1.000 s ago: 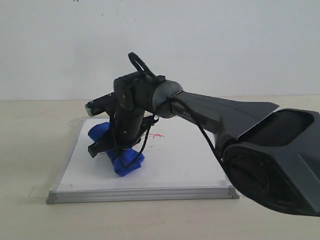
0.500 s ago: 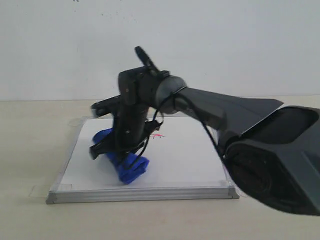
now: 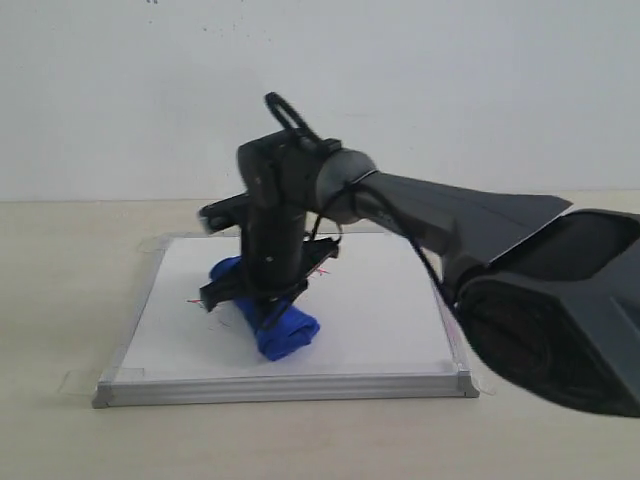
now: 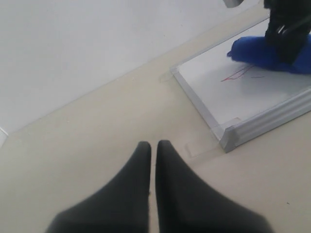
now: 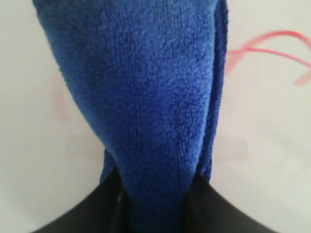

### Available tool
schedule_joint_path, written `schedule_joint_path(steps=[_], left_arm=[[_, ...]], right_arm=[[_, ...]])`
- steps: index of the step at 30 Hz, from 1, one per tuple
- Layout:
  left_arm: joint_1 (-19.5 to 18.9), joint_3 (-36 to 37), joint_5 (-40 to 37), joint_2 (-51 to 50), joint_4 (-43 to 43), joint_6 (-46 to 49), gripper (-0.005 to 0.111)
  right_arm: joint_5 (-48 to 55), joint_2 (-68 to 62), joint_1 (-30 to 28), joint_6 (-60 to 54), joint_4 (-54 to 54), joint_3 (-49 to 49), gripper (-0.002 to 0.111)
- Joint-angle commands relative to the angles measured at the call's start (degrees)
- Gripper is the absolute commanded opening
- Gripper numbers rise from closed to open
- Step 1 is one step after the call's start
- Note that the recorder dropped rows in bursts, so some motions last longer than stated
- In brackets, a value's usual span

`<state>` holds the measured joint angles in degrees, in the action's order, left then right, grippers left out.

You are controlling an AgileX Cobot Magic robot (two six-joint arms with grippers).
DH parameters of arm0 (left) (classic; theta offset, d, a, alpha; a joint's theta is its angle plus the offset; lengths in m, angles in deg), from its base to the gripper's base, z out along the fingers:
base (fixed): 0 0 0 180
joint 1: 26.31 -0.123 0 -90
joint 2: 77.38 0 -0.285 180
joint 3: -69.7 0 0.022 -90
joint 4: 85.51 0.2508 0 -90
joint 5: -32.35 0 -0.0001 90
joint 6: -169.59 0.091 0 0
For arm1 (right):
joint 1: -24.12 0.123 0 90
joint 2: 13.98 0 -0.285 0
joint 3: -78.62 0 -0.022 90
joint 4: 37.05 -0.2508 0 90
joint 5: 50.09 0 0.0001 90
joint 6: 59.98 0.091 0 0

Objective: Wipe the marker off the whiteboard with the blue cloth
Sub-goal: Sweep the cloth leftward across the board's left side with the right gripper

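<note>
Exterior view: the right gripper [image 3: 262, 292], pointing down at centre-left of the frame, is clamped on the blue cloth [image 3: 287, 332]. The rolled cloth lies slanted on the whiteboard [image 3: 380, 320], one end jutting toward the lower right of the gripper and the other showing at its upper left. Thin red lines of marker [image 3: 200, 302] show on the white surface just left of the cloth, with a few more strokes close by the gripper's right side. The dark right arm [image 3: 450, 220] reaches in from the lower right corner, where its bulky base fills the frame.

In the right wrist view the fuzzy cloth [image 5: 146, 87] fills the middle, pinched between the gripper's [image 5: 155, 204] dark fingers at the bottom edge. A pink-red loop of marker [image 5: 272, 43] curls at upper right on the board [image 5: 272, 145].

The left wrist view shows the left gripper [image 4: 153, 145] with its two black fingers together, holding nothing, over bare worktop [image 4: 97, 126] at bottom centre. It is well apart from the board [image 4: 243, 99], cloth [image 4: 257, 51] and marker [image 4: 238, 74] at upper right.

The board's silver-grey frame [image 3: 280, 388] lies flat on a pale beige worktop [image 3: 60, 300]. Clear tape tabs [image 3: 75, 380] sit at its corners. A plain white wall [image 3: 450, 90] closes the scene behind.
</note>
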<state>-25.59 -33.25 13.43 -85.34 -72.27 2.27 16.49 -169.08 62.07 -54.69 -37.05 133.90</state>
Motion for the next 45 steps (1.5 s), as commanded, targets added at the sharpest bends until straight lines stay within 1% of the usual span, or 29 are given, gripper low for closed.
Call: schedule_joint_path(steps=[1,5,7,9,17,20,23,25,29,32,34,35,36,38,39,41,43,45], left_arm=[[-0.1,0.2,0.1,0.2,-0.1,0.3,0.004],[-0.1,0.2,0.1,0.2,-0.1,0.3,0.004],[-0.1,0.2,0.1,0.2,-0.1,0.3,0.004],[-0.1,0.2,0.1,0.2,-0.1,0.3,0.004],[-0.1,0.2,0.1,0.2,-0.1,0.3,0.004],[-0.1,0.2,0.1,0.2,-0.1,0.3,0.004],[-0.1,0.2,0.1,0.2,-0.1,0.3,0.004],[-0.1,0.2,0.1,0.2,-0.1,0.3,0.004],[-0.1,0.2,0.1,0.2,-0.1,0.3,0.004],[-0.1,0.2,0.1,0.2,-0.1,0.3,0.004],[-0.1,0.2,0.1,0.2,-0.1,0.3,0.004],[-0.1,0.2,0.1,0.2,-0.1,0.3,0.004],[-0.1,0.2,0.1,0.2,-0.1,0.3,0.004],[-0.1,0.2,0.1,0.2,-0.1,0.3,0.004],[-0.1,0.2,0.1,0.2,-0.1,0.3,0.004],[-0.1,0.2,0.1,0.2,-0.1,0.3,0.004],[-0.1,0.2,0.1,0.2,-0.1,0.3,0.004],[-0.1,0.2,0.1,0.2,-0.1,0.3,0.004]], right_arm=[[3.4,-1.4,-7.1,5.1,3.5,-1.0,0.0],[1.8,-1.4,-8.2,3.9,-6.5,-1.0,0.0],[-1.2,-1.4,-7.2,1.8,-11.8,-1.0,0.0],[-5.5,-1.4,-5.3,0.4,-14.8,-1.0,0.0],[-22.5,-1.4,1.1,1.9,-17.3,-1.0,0.0],[-24.4,-1.4,2.3,1.5,-18.7,-1.0,0.0],[-24.9,-1.4,3.1,-3.3,-18.5,-1.0,0.0],[-24.3,-1.4,3.1,-4.8,-15.5,-1.0,0.0],[-21.1,-1.4,2.8,-2.1,-3.4,-1.0,0.0],[-17.2,-1.4,2.5,-0.2,7.1,-1.0,0.0],[-13.9,-1.4,2.5,2.1,17.5,-1.0,0.0],[-12.6,-1.4,2.5,3.7,20.9,-1.0,0.0],[-11.6,-1.4,2.5,5.5,23.7,-1.0,0.0],[-11.7,-1.4,2.5,6.9,25.0,-1.0,0.0],[-12.7,-1.4,2.5,7.5,23.9,-1.0,0.0],[-16.0,-1.4,2.6,7.5,18.4,-1.0,0.0],[-21.5,-1.8,2.8,5.6,7.7,-1.0,0.0],[-26.6,-2.8,3.4,-1.2,-3.9,-1.0,0.0]])
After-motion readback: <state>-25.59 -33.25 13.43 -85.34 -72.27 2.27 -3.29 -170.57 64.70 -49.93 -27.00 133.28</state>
